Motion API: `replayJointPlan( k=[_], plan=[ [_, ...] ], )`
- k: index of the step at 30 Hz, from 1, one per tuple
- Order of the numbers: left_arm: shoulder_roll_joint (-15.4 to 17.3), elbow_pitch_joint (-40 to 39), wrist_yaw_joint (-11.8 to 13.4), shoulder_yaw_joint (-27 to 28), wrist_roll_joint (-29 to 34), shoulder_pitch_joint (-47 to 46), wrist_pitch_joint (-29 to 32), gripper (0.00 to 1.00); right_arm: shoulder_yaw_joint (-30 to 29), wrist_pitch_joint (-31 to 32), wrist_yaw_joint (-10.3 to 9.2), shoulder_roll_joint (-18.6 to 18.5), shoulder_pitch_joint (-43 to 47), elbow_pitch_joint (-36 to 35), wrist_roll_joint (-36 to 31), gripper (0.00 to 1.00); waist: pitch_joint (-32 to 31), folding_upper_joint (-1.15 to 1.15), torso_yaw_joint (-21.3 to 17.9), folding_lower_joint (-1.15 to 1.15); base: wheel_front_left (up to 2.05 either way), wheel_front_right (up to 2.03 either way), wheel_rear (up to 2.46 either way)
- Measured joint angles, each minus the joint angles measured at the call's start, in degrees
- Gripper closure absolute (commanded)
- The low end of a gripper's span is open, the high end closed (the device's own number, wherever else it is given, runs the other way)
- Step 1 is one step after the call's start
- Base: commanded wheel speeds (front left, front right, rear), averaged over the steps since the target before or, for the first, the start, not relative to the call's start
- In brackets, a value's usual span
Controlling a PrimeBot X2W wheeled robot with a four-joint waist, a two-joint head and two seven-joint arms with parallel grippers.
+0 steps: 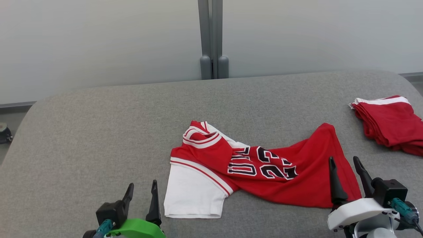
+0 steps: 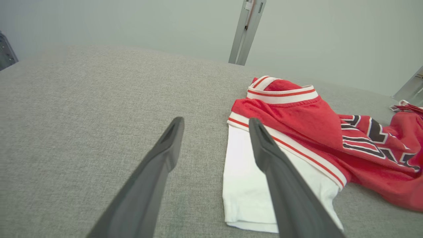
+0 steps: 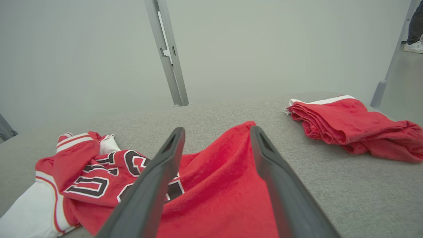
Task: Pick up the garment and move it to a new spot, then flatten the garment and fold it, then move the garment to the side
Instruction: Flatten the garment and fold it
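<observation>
A red jersey-style garment (image 1: 290, 178) with white sleeves and black-and-white lettering lies crumpled on the grey table (image 1: 99, 132), its white sleeve at the front left. In the left wrist view the garment (image 2: 297, 115) sits just right of my fingers; in the right wrist view the garment (image 3: 218, 185) spreads under and beyond them. My left gripper (image 1: 142, 189) is open at the table's front, just left of the white sleeve, holding nothing. My right gripper (image 1: 343, 160) is open over the garment's red right end, nothing between its fingers.
A second red cloth with a white band (image 1: 390, 122) lies folded at the table's right edge, also the red cloth (image 3: 350, 122) in the right wrist view. A grey post (image 1: 213, 39) stands behind the table against pale panels. A person's foot (image 3: 413, 46) shows far right.
</observation>
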Motion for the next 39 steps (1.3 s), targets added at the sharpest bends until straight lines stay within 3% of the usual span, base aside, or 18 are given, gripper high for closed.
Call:
replayJointPlan(
  k=[20, 27, 39],
  plan=[
    [-0.3, -3.7, 0.8, -0.3, 1.0, 2.2, 0.0, 0.0, 4.2, -0.3, 0.0, 0.0, -0.4, 1.5, 0.5, 0.0, -0.8, 0.0, -0.6, 0.0, 0.0, 0.0, 0.0],
    [-0.4, 2.5, 0.5, -2.9, 0.3, 2.1, 2.8, 0.0, 4.6, -0.4, 0.0, 0.0, -0.7, 2.1, 0.6, 0.0, 0.0, 0.0, -1.7, 0.0, 0.0, 0.0, 0.0],
    [-0.5, 14.0, 3.3, -4.4, -4.1, -1.8, 5.7, 0.0, 2.5, -0.1, 0.0, 0.0, -0.6, 3.5, -0.5, 0.0, 1.7, 0.0, -5.3, 0.0, 0.0, 0.0, 0.0]
  ],
)
